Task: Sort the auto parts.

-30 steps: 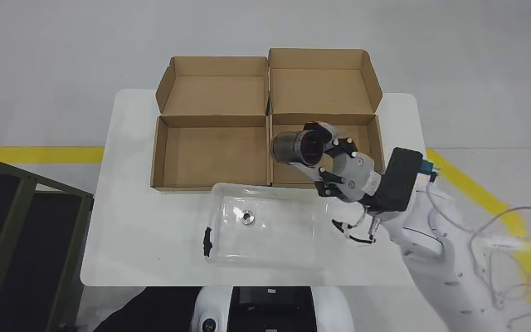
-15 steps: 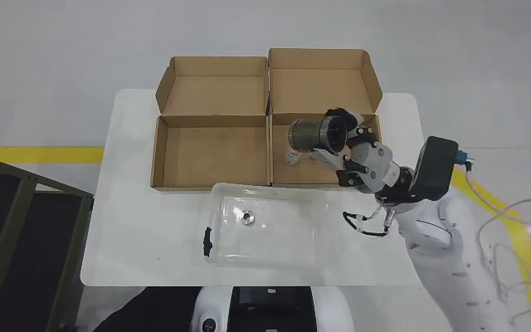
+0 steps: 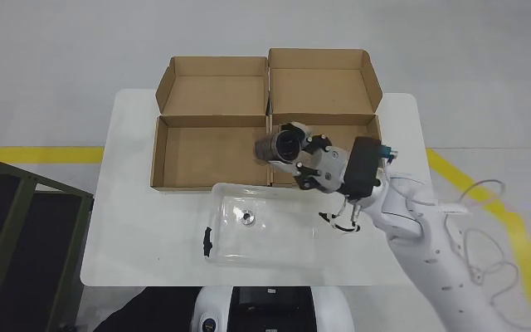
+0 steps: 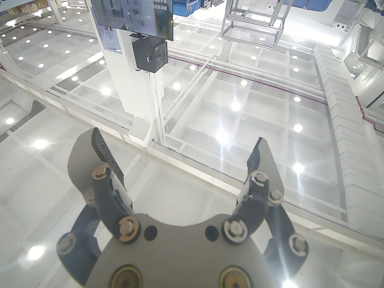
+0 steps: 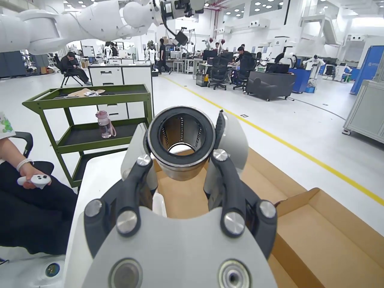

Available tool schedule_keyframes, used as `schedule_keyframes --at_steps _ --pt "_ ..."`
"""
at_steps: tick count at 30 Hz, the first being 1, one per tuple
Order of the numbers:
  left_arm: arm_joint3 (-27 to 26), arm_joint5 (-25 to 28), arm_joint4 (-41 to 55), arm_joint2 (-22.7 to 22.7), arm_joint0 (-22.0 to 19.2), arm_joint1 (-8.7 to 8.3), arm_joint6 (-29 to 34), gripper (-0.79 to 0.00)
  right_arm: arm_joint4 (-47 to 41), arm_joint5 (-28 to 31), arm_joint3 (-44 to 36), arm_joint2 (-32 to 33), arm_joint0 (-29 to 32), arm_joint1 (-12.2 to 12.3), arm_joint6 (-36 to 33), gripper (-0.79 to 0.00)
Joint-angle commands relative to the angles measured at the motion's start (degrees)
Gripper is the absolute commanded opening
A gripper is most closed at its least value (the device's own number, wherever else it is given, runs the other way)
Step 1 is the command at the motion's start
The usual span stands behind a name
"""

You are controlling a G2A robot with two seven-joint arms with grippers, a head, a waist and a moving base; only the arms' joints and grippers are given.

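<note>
Change: the metal cylinder [image 3: 270, 148] has been carried since half a second ago from above the right box [image 3: 365, 133] toward the left box [image 3: 207, 158]; the arm has been drawn in closer to the table's middle.
Cylinder and right gripper: the cylinder is clamped on its sides between the fingers of the right gripper [image 5: 183, 142], its open end facing back toward the palm and up and its axis tilted.
Table [image 3: 124, 207]: white, with the two open cardboard boxes set side by side at the far part.
Boxes: the cylinder is held in the air over the wall where the two boxes meet.
Clear bin [image 3: 274, 241]: placed just in front of the boxes, below and beside the right gripper.
Left gripper [image 4: 177, 137]: jaws spread wide with nothing between them, pointed up at the ceiling.
Small metal part [image 3: 247, 217]: lying on the floor of the clear bin, well apart from the cylinder.
</note>
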State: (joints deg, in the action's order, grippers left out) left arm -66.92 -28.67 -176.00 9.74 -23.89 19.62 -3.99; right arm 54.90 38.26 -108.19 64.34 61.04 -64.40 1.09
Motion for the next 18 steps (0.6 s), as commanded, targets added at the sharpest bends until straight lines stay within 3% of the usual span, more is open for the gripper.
schedule_keyframes --at_steps 1,18 --pt "0.0 0.0 0.0 0.0 0.0 0.0 0.0 0.0 0.59 -0.4 1.05 -1.19 -0.33 -0.22 -0.43 -0.785" --pt "0.0 0.0 0.0 0.0 0.0 0.0 0.0 0.0 6.86 -6.45 10.13 -10.43 -5.57 -2.72 -5.91 -0.785"
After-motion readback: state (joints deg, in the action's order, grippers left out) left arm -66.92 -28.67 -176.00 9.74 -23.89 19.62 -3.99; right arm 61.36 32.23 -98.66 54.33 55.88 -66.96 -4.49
